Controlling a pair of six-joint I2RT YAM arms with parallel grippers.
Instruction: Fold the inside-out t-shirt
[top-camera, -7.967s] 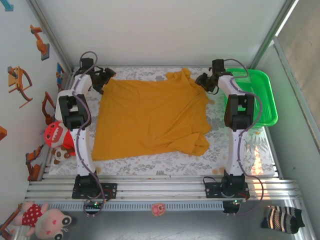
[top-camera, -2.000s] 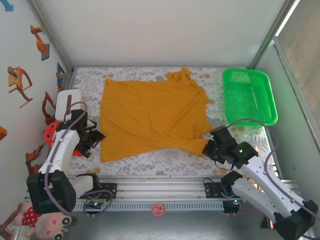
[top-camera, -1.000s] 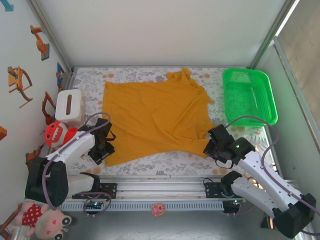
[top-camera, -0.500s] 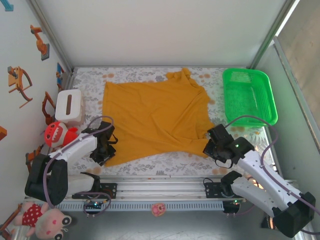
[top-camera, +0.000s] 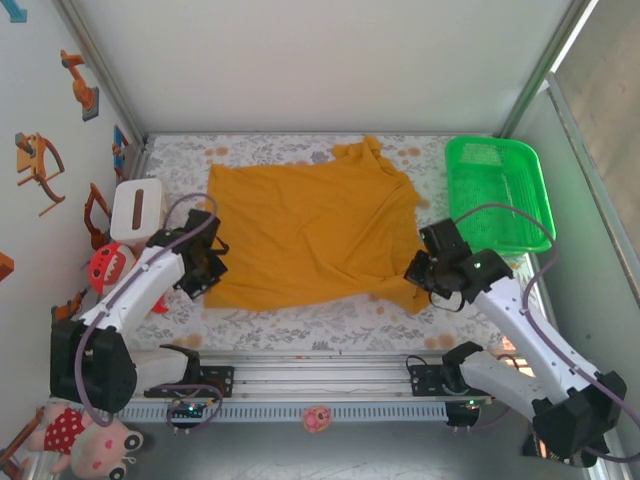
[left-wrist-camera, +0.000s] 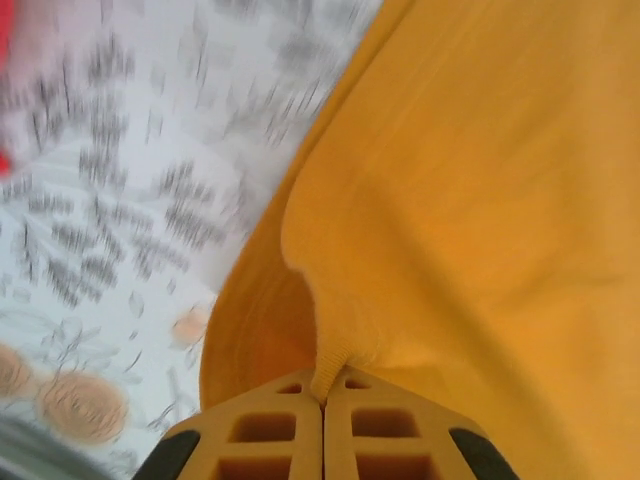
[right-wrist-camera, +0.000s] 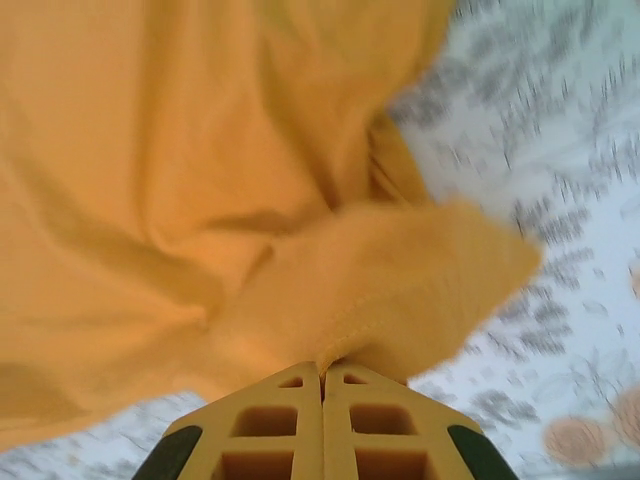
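t-shirt (top-camera: 310, 225), near corners clamped in left end effector (left-wrist-camera: 322, 388), right end effector (right-wrist-camera: 322, 372)

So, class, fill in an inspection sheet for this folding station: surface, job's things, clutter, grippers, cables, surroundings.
Surface: table with floral cover, flat.
Job's things: t-shirt spread out, wrinkled at the right.
Clutter: empty green basket far right; white box and red toy at left edge.
Grippers: left gripper shut on the t-shirt's near left corner; right gripper shut on its near right corner.
Cables: cables loop along both arms; the right one crosses the basket's near edge.
Surroundings: stickers on left wall; plush toy and striped sock in front of the rail.
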